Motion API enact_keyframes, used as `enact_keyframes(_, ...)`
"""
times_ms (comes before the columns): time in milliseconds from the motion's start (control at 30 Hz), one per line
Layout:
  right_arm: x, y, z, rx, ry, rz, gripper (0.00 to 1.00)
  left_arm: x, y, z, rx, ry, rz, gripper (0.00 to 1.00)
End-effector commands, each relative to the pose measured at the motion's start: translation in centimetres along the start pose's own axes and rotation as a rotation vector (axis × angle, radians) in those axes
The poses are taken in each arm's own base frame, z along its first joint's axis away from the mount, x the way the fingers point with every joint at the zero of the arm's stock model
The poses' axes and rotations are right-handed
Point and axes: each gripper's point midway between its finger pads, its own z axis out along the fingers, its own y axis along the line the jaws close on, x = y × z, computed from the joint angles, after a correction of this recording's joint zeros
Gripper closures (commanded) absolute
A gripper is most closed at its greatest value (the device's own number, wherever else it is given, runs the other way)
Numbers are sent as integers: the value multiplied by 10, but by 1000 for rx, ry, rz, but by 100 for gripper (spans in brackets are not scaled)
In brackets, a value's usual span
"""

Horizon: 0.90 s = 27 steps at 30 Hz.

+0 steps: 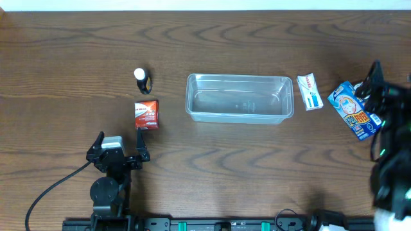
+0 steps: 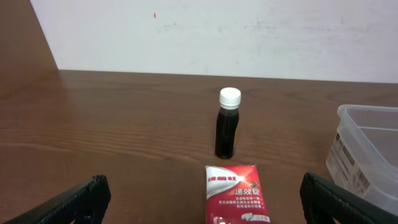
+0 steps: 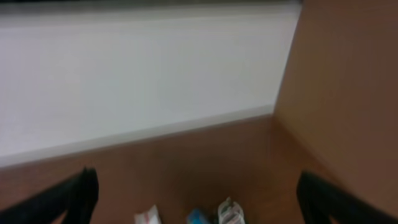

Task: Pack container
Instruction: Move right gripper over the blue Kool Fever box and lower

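Container (image 1: 239, 98) sitting upright at middle of worktop (image 1: 64, 51). Left pincer (image 1: 121, 136) hanging wide open, gripping nothing, just short of red packet (image 1: 146, 114); dark bottle (image 1: 142, 79) standing beyond it. Right pincer (image 3: 196, 198) gaping wide, holding nothing, hovering near blue packet (image 1: 353, 110). White packet (image 1: 309, 92) lying just beside container's right end.

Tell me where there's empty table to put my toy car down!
Bare wood lies left of the bottle and red packet, behind the container, and between the container and the near edge. Crowded: right of the container, where the white packet and blue packet lie close together.
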Motion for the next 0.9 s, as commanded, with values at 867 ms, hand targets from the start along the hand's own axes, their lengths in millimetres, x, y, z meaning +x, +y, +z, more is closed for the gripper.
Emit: enact_keyframes(867, 96, -97, 52, -337, 825, -257, 1, 20, 4, 3, -23, 48, 19, 2)
